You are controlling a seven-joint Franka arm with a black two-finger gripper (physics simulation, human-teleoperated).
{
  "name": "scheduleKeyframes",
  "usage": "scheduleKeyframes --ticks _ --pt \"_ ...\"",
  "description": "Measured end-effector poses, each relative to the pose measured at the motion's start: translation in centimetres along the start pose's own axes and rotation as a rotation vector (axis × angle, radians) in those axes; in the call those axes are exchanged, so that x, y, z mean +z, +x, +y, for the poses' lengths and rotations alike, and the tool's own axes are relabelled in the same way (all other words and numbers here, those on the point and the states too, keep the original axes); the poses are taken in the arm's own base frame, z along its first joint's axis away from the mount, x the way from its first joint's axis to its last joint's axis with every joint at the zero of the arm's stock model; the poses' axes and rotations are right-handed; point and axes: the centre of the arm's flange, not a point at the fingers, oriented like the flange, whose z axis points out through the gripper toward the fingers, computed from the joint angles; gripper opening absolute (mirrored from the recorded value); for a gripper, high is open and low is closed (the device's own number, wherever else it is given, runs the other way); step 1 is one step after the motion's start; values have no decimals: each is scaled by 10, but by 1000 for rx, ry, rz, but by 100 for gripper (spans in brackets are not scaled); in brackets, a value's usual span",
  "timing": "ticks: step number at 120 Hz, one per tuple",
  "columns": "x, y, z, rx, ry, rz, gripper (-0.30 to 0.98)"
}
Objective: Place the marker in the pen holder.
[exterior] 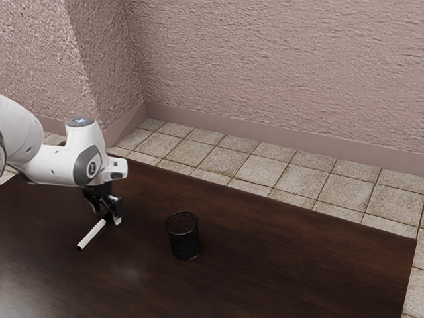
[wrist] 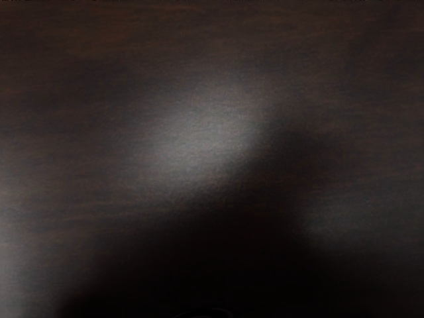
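Where the claw (exterior: 112,219) ends, the marker (exterior: 91,234) (mostly white) begins.

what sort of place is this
Probably a plain tiled room, perhaps a test corner, rendered in simulation: rough pinkish wall, stone-look floor tiles, and a dark wood table with a robot arm over it.

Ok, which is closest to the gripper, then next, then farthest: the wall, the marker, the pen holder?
1. Marker: right at the gripper.
2. Pen holder: on the table, toward the exterior view's right.
3. Wall: way back, past the floor tiles.
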Motion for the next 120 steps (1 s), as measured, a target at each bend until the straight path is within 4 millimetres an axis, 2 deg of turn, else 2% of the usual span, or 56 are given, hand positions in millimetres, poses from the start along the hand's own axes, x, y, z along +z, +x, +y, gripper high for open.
scheduleKeyframes --ticks 12,43,71,100,120 --pt "0 1 0 4 3 10 62" --pt "-2 3 0 4 22 23 27" --pt "-9 4 -2 -60 69 31 3" --pt "-6 1 -3 -89 21 32 -3" --pt "-4 0 -3 -76 12 32 4"
